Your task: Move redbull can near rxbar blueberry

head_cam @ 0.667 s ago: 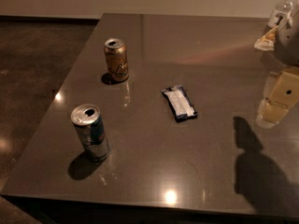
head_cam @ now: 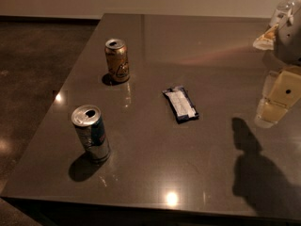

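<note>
Hand: at the right edge (head_cam: 278, 100), over the right side of the bench (head_cam: 141, 166), partly cut off by the frame. It is fully open. It touches none of the things on the bench.
Arm: only a pale, blurred stretch (head_cam: 288, 36) shows in the top right corner, and we cannot make out its joints.
Shadow: a dark shape (head_cam: 256, 173) on the bench below the hand, running out at the lower right.
Redbull: upright (head_cam: 91, 134) near the front left corner, well apart from the hand. Its label is too dim for us to read.
Rxbar: flat (head_cam: 180, 104) near the middle of the bench, white panel up. It lies well apart from the redbull, to its right and farther back.
Gold can: upright (head_cam: 117, 60) at the back left, behind the redbull and left of the rxbar.
Bench edges: the right side is cut off, and the front edge sinks into the dark.
Since the earlier frame: we see the redbull, rxbar and gold can where they were. The hand sits in much the same spot, and its shadow is barely altered.
</note>
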Robot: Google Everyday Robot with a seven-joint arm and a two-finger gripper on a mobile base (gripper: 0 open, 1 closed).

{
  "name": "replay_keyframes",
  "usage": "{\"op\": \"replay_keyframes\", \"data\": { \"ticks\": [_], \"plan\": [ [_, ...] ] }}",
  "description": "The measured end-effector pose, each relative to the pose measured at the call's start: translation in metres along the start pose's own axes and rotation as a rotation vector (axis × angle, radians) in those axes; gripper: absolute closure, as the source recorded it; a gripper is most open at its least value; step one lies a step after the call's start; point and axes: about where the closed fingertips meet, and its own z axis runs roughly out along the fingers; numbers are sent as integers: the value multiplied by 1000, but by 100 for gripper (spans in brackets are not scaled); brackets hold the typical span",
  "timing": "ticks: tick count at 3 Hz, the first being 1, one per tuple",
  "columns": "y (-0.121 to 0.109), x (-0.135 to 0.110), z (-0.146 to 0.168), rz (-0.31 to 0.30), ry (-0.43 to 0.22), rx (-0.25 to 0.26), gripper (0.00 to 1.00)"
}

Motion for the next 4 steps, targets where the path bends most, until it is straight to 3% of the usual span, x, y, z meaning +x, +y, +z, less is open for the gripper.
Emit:
{"op": "replay_keyframes", "data": {
  "ticks": [2,4],
  "plan": [
    [38,-81,26,-70,-280,-122,0],
    [89,-170,55,-131,-401,-167,0]
  ]
}}
